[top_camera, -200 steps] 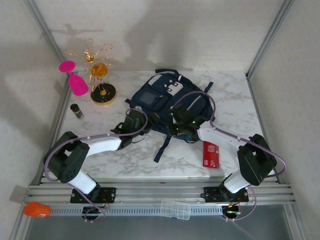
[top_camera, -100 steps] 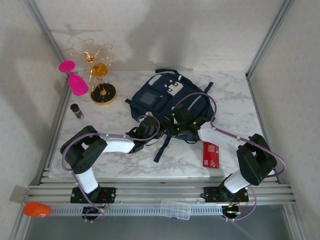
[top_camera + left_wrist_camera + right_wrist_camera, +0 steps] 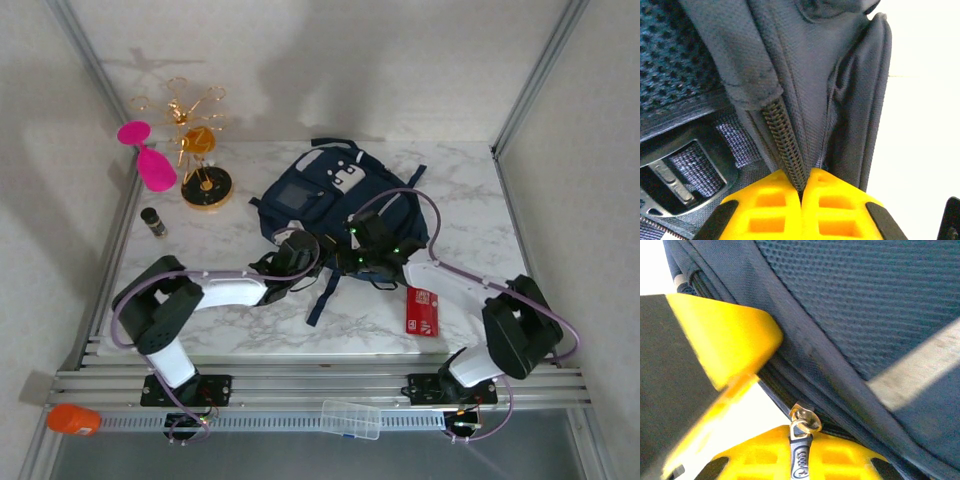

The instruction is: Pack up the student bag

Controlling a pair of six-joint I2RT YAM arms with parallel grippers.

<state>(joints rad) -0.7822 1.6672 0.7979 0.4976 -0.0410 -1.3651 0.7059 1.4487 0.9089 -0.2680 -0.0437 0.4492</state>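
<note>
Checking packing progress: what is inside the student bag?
The student bag shows navy fabric and zipper teeth; its interior is covered. The left tool pinches that seam, the right tool the zipper pull.

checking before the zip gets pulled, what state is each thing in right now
student bag, lying flat on the table, front up
left gripper, shut on the student bag at its zip seam
right gripper, shut on the zipper pull
zipper pull, tab pinched between the fingers
red card, lying flat, untouched
gold stand, upright
</note>
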